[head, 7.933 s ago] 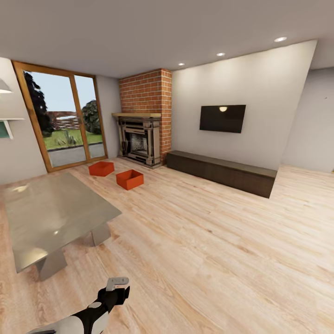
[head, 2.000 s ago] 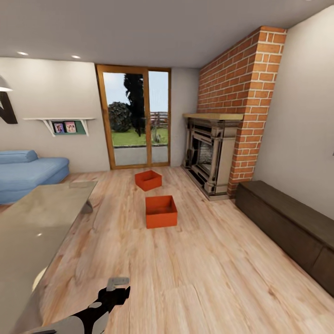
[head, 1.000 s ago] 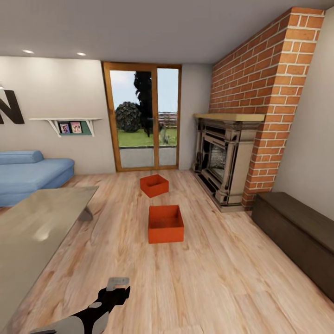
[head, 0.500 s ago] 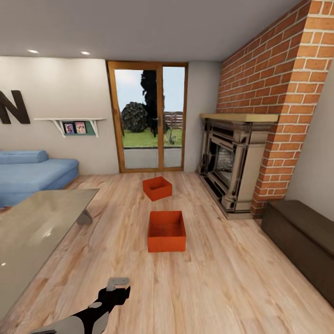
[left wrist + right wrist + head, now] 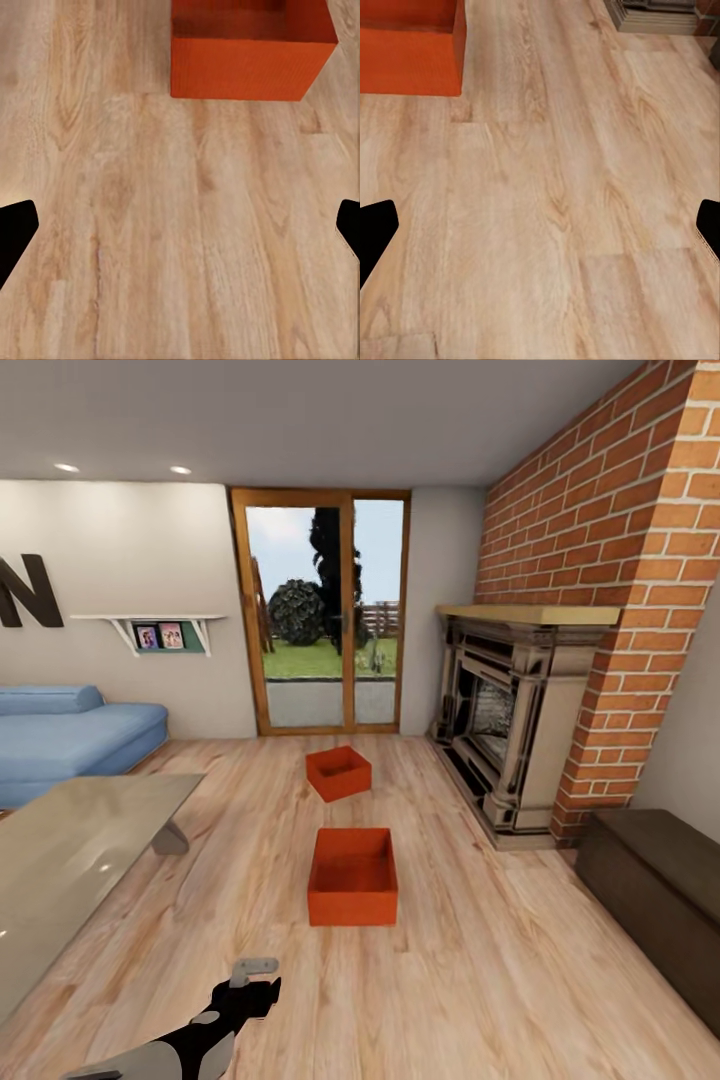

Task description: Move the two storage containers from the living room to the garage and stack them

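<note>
Two orange-red open-topped storage containers sit on the light wood plank floor of the living room. The nearer container (image 5: 352, 877) lies straight ahead of me, and the farther one (image 5: 338, 773) stands beyond it, toward the glass doors. Both look empty. My left arm (image 5: 215, 1025) reaches low at the front left, short of the nearer container. In the left wrist view my left gripper (image 5: 180, 229) is open over bare planks, with that container (image 5: 251, 52) just ahead. My right gripper (image 5: 540, 225) is open too, and a corner of the container (image 5: 409, 45) shows off to one side.
A glass-topped table (image 5: 70, 860) fills the left foreground, with a blue sofa (image 5: 70, 735) behind it. The brick fireplace (image 5: 520, 710) and a dark low cabinet (image 5: 655, 890) line the right side. Wood-framed glass doors (image 5: 325, 610) close the far wall.
The camera has turned left and rolled forward, so both containers now stand centred and closer. The containers themselves have not moved, and my left arm holds the same pose.
</note>
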Robot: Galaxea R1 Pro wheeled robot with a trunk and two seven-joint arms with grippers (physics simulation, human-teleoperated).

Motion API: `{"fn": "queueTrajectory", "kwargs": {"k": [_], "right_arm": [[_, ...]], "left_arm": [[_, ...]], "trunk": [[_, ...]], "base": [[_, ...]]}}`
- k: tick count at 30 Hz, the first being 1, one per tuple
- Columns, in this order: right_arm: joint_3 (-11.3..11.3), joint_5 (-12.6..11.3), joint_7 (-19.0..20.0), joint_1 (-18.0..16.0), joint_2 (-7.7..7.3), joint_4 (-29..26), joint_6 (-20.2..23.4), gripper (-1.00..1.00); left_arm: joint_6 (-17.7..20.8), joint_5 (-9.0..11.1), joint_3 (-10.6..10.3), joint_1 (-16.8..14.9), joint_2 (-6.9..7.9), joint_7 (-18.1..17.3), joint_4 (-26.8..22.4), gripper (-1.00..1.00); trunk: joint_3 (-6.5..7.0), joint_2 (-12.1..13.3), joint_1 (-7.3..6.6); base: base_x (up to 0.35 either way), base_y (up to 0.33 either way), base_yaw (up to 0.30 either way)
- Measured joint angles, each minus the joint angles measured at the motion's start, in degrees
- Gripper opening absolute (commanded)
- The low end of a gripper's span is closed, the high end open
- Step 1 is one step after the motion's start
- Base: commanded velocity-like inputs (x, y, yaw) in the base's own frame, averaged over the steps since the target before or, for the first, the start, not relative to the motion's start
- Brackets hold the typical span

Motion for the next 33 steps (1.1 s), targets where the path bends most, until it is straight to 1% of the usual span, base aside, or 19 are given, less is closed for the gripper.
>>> {"fn": "queueTrajectory", "kwargs": {"k": [14, 33], "right_arm": [[0.0, 0.0, 0.0, 0.0, 0.01, 0.0, 0.0, 1.0], [0.0, 0.0, 0.0, 0.0, 0.02, 0.0, 0.0, 1.0]], "left_arm": [[0.0, 0.0, 0.0, 0.0, 0.26, -0.1, 0.0, 1.0], [0.0, 0.0, 0.0, 0.0, 0.09, -0.1, 0.0, 1.0]], "trunk": [[0.0, 0.0, 0.0], [0.0, 0.0, 0.0]], "base": [[0.327, -0.022, 0.0], [0.329, 0.0, 0.0]]}}
